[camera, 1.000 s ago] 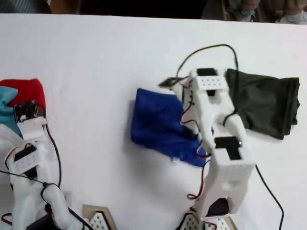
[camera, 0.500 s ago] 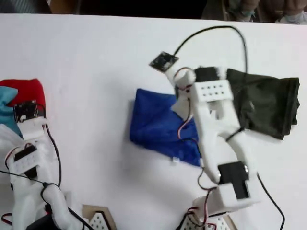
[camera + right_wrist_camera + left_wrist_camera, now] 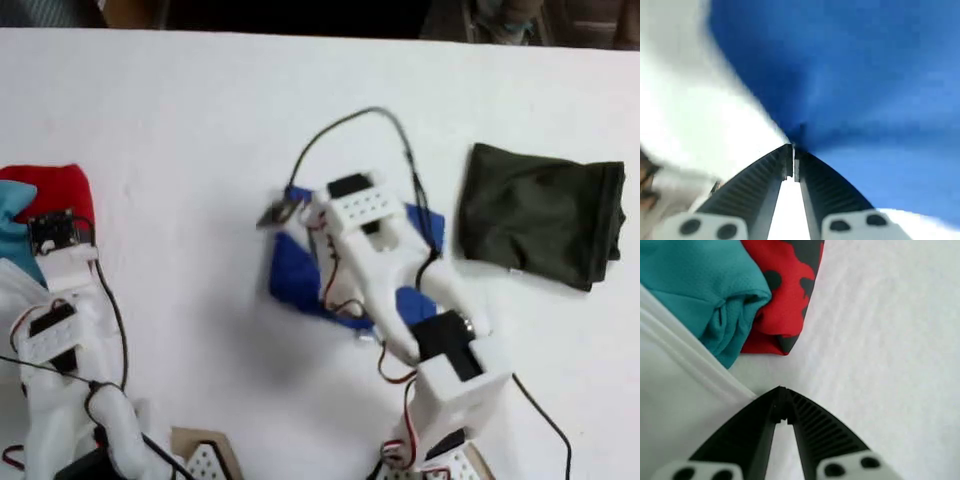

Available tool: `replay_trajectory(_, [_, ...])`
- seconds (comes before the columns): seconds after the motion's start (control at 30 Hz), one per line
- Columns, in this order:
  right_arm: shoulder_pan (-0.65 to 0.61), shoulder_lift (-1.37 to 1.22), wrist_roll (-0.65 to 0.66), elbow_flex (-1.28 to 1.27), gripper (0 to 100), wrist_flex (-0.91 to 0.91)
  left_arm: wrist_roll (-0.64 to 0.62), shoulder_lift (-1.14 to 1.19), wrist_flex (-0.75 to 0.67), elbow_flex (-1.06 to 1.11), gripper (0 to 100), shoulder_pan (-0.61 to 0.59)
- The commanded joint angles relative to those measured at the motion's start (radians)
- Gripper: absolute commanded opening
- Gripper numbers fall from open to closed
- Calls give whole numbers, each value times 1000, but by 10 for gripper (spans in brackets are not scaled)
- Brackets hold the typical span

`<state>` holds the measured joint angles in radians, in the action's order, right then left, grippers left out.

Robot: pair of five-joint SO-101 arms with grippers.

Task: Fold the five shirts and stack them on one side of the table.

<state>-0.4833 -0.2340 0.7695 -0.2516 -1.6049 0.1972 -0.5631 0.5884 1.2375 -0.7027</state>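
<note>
A folded blue shirt (image 3: 295, 280) lies mid-table under my right arm. My right gripper (image 3: 298, 218) is at its left edge. In the right wrist view the gripper (image 3: 792, 156) is shut, with the blue shirt (image 3: 865, 75) puckering to a crease at the tips. A folded dark green shirt (image 3: 540, 225) lies to the right. At the left edge sit a red shirt (image 3: 50, 190) and a teal shirt (image 3: 10, 220). My left gripper (image 3: 785, 405) is shut, empty, just short of the red spotted shirt (image 3: 785, 290), beside the teal shirt (image 3: 700, 285) and a white shirt (image 3: 675, 405).
The white table (image 3: 180, 120) has free room between the left pile and the blue shirt, and across its far half. The right arm's black cable (image 3: 350, 125) loops above the blue shirt. Both arm bases stand at the near edge.
My right arm has swung left across the blue shirt, from its right side by the dark green shirt to its left edge. The left arm has not moved.
</note>
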Motion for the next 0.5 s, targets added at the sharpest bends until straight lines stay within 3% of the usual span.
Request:
replay_trajectory(0.0, [-12, 91, 60, -61, 21, -28, -12, -29, -15, -4, 26, 8])
replay_trajectory(0.2, [79, 312, 57, -68, 21, -28, -12, -29, -15, -4, 26, 8])
replay_trajectory(0.33, [300, 499, 41, -74, 23, 54, -12, -29, -15, -4, 26, 8])
replay_trajectory(0.47, [539, 509, -92, -81, 39, 237, -12, -29, -15, -4, 26, 8])
